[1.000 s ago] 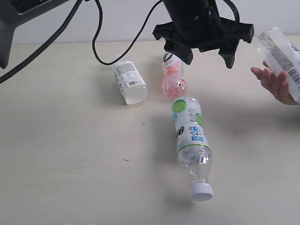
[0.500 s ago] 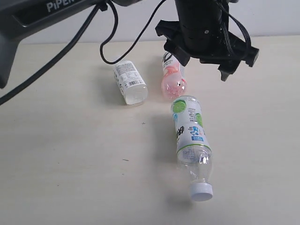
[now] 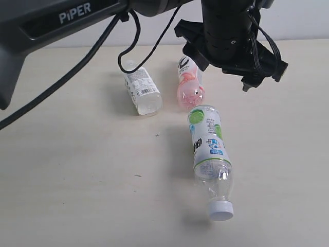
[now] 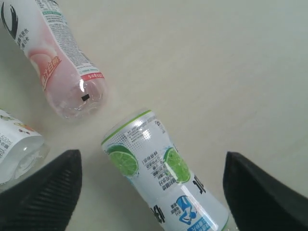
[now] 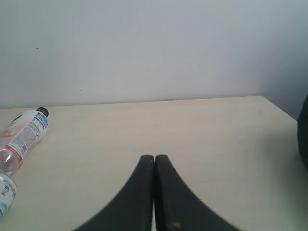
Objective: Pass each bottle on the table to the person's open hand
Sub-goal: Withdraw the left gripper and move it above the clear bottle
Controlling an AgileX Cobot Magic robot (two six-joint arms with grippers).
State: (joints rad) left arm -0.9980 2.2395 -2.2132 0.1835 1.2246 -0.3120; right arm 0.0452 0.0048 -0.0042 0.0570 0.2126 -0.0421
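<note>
Your left gripper hangs spread wide and empty over the far middle of the table, where the pink bottle lies with the green-label bottle just near of it and the white-label bottle to their left, while your right gripper is clenched on nothing

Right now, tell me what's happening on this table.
The left tool hangs open and empty above the table, over the spot where the pink bottle and the lime-label bottle nearly meet. A white-label bottle lies apart to the side. All three lie flat, none gripped. The right tool is shut on nothing. No person's hand is in view.
</note>
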